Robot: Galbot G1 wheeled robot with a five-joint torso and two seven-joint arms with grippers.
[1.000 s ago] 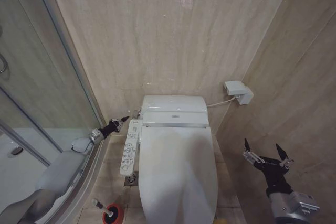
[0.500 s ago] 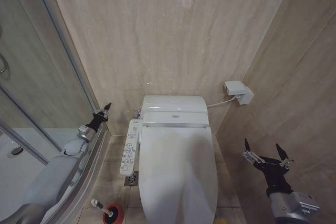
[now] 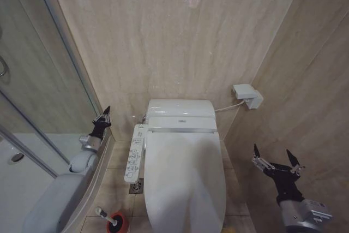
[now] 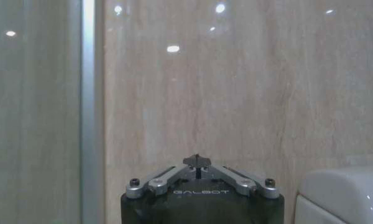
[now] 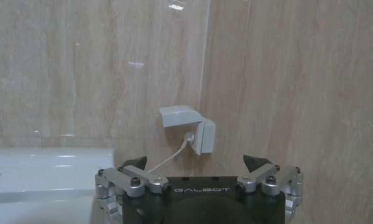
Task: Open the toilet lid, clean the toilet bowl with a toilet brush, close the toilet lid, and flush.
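Observation:
The toilet lid (image 3: 185, 181) lies shut and glossy white, so the toilet bowl under it is hidden. A corner of the toilet's rear unit (image 4: 345, 191) appears in the left wrist view. My left gripper (image 3: 106, 112) is shut with nothing in it. It points up beside the shower frame, left of the buttoned side panel (image 3: 134, 154) and apart from it; in its own view the left gripper (image 4: 197, 161) faces the wall. My right gripper (image 3: 272, 151) hangs open and empty to the right of the toilet. The toilet brush (image 3: 104, 214) stands in its red cup (image 3: 117, 223) on the floor.
The shower's glass wall (image 3: 32, 80) and white tray (image 3: 22, 175) close off the left. A white socket box (image 3: 248, 95) with a cable sits on the right wall, also seen as the socket box (image 5: 188, 127). A floor drain (image 3: 136, 186) lies beside the toilet base.
My left gripper has drawn back from beside the side panel, moving left and up toward the shower frame. The right arm has stayed still.

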